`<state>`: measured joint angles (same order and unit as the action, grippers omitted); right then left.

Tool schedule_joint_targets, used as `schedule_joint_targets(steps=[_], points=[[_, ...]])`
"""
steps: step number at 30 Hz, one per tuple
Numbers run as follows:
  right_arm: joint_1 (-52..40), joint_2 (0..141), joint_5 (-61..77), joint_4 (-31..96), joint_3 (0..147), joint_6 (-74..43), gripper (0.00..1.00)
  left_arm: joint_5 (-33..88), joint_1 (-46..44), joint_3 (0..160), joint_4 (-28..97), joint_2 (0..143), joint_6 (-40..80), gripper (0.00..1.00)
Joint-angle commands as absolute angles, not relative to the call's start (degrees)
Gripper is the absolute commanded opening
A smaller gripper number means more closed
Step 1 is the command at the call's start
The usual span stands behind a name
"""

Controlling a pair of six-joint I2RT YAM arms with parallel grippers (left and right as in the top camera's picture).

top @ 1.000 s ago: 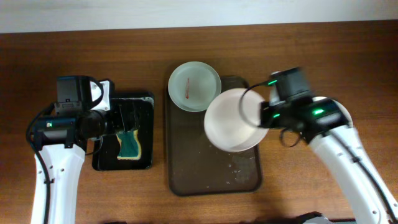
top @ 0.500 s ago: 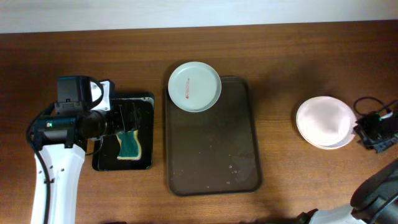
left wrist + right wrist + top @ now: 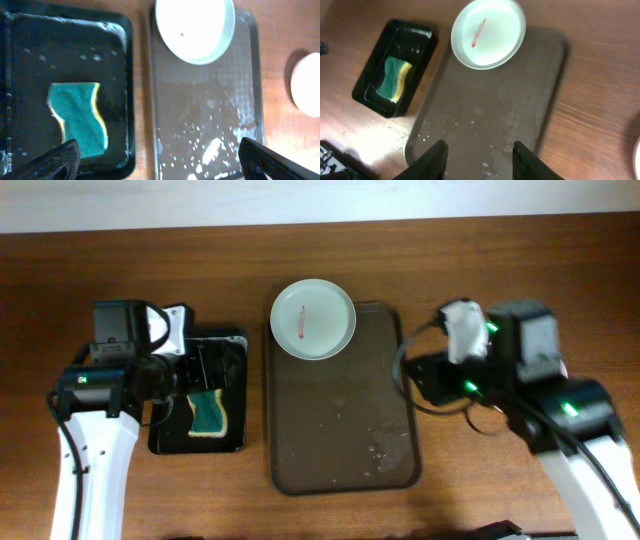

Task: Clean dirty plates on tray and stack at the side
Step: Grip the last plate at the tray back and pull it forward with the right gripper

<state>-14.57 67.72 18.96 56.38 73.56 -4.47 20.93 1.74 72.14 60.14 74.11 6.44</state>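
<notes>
One pale plate with a red smear at its centre lies on the far left corner of the dark-brown tray. It also shows in the left wrist view and the right wrist view. The tray holds only water drops otherwise. A white stack of plates lies on the table right of the tray; my right arm hides it from overhead. My right gripper is open and empty above the tray's right side. My left gripper is open and empty, above the black tray's right edge.
A small glossy black tray left of the brown tray holds a green and yellow sponge, also seen in the left wrist view. Bare wooden table lies around both trays.
My right arm carried a white plate off the tray to the right, left it on the stack, and has come back over the tray's right edge, empty. The left arm has just begun to move slightly to the right.
</notes>
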Motion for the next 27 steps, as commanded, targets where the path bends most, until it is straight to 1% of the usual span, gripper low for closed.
schedule_joint_targets(steps=[1, 2, 3, 4, 6, 7, 8, 9, 11, 12, 13, 15, 17, 18, 20, 23, 24, 25, 26, 27], points=[[-16.71, 83.85, 18.65, 46.46, 76.69, -3.86, 0.42, 16.97, -3.90, 72.69, 61.19, 74.89, 3.75, 0.99], [-16.62, 89.89, 18.41, 45.17, 80.44, -3.84, 0.43, 16.01, -5.17, 72.69, 61.21, 74.89, 3.73, 0.99], [-16.49, 102.96, 18.39, 44.40, 91.02, -3.84, 0.43, 16.03, -6.39, 72.69, 61.17, 74.89, 3.73, 0.99], [-16.49, 110.76, 18.41, 42.59, 96.62, -3.86, 0.43, 16.03, -6.33, 72.69, 61.17, 74.89, 3.75, 0.99], [-16.49, 120.22, 18.44, 37.19, 100.66, -6.42, 0.43, 16.03, -6.33, 72.69, 61.17, 74.89, 3.75, 0.99], [-16.49, 125.91, 17.56, 31.31, 100.73, -9.43, 0.43, 16.05, -6.33, 72.69, 61.19, 74.89, 3.75, 0.99], [-16.49, 129.95, 17.17, 28.51, 100.73, -12.40, 0.42, 16.05, -6.33, 72.69, 61.19, 74.89, 3.77, 0.99], [-16.49, 132.27, 17.12, 27.77, 100.73, -12.75, 0.39, 16.05, -6.33, 72.69, 61.19, 74.89, 3.77, 0.99], [-16.43, 134.43, 16.60, 28.56, 100.71, -13.02, 0.27, 16.05, -6.33, 72.69, 61.19, 74.89, 3.77, 0.99], [-16.38, 134.19, 15.42, 29.82, 100.73, -12.97, 0.08, 16.05, -6.33, 72.69, 61.19, 74.89, 3.77, 0.99], [-16.38, 133.49, 15.42, 31.20, 100.73, -12.99, 0.04, 16.05, -6.35, 72.69, 61.19, 74.89, 3.75, 0.99], [-16.38, 129.64, 15.09, 36.23, 100.73, -12.97, 0.04, 16.05, -6.35, 72.69, 61.21, 74.89, 3.75, 0.99], [-16.38, 124.38, 11.53, 42.00, 100.73, -13.32, 0.04, 16.05, -6.35, 72.69, 61.21, 74.89, 3.77, 0.99], [-16.38, 117.71, 7.14, 49.50, 100.73, -15.11, 0.04, 16.05, -6.33, 72.69, 61.23, 74.89, 3.75, 0.99], [-16.40, 107.66, 6.33, 57.82, 100.73, -15.09, 0.04, 16.05, -6.33, 72.69, 61.23, 74.89, 3.75, 0.99], [-16.49, 87.48, 2.11, 75.44, 100.71, -15.11, 0.04, 16.01, -6.33, 72.69, 63.40, 74.89, 2.90, 0.99], [-16.49, 83.57, 0.40, 79.75, 100.25, -15.62, 0.04, 15.29, -6.33, 72.69, 64.31, 74.89, 2.92, 0.99], [-16.49, 78.26, -0.71, 83.99, 97.36, -16.67, 0.04, 13.30, -6.33, 72.69, 65.32, 74.89, 2.92, 0.99], [-16.49, 72.27, -0.27, 83.09, 88.73, -18.17, 0.04, 10.59, -6.33, 72.69, 66.39, 74.87, 2.92, 0.99], [-16.49, 68.14, 2.22, 77.34, 78.85, -18.37, 0.04, 10.00, -6.33, 72.69, 66.78, 74.89, 2.92, 0.99]])
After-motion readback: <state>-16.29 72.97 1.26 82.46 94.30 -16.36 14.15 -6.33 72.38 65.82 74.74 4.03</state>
